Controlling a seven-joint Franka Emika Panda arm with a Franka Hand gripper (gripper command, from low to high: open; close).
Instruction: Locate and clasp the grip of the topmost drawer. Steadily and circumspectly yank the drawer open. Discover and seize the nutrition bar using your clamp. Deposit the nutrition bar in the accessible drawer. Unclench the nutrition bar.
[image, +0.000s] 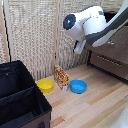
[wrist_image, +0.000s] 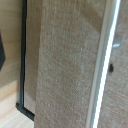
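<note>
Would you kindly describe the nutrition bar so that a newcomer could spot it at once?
On the light wooden floor, in front of the woven screen, stand two bowls. The nutrition bar stands upright between the yellow bowl and the blue bowl: a flat orange-yellow packet with red-brown speckles, not round.
</note>
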